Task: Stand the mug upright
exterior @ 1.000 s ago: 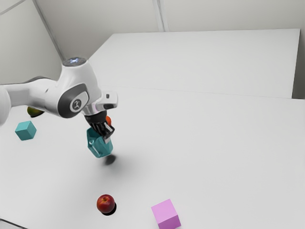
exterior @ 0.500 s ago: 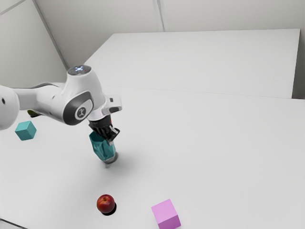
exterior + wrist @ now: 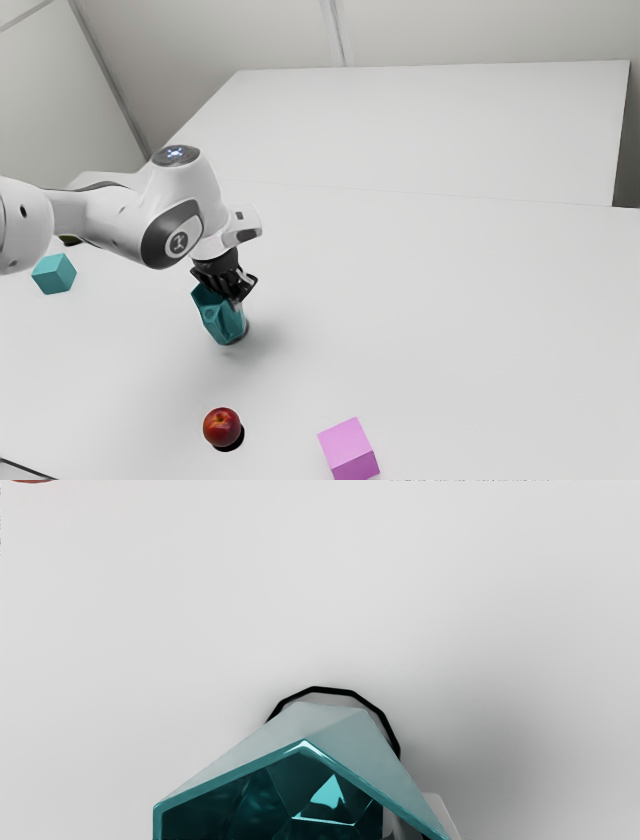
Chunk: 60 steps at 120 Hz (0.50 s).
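In the exterior view I have the black two-finger gripper (image 3: 239,295) pinching the wall of the faceted teal mug (image 3: 221,321), which leans with its mouth toward eleven o'clock, the shiny red apple (image 3: 221,427) at six o'clock from it. I judge this the righting and setting-down step; whether the base touches, I can't tell. Next I'd want the lean taken out, the base seated flat, then a gentle release
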### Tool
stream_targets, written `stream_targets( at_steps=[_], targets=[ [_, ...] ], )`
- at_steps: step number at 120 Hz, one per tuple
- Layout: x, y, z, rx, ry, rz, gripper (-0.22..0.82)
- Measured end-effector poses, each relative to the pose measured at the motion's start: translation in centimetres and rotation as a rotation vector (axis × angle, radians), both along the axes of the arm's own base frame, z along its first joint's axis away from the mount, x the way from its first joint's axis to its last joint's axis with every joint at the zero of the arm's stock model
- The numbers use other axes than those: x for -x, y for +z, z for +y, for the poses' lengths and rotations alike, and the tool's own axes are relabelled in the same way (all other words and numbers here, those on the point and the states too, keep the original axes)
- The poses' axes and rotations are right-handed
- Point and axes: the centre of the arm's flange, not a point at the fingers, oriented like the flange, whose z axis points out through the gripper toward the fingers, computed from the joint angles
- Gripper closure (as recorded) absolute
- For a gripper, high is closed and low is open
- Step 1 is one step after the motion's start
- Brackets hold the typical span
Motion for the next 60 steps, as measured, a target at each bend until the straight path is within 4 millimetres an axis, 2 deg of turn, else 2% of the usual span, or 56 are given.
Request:
stream_targets(
  at_steps=[24,39,60],
  targets=[
    [0.0,0.4,-0.1,0.006,0.015,-0.010,0.49],
    [0.1,1.4,-0.1,0.010,0.021,-0.031,0.29],
    [0.3,3.5,-0.4,0.015,0.019,-0.067,0.14]
  ],
)
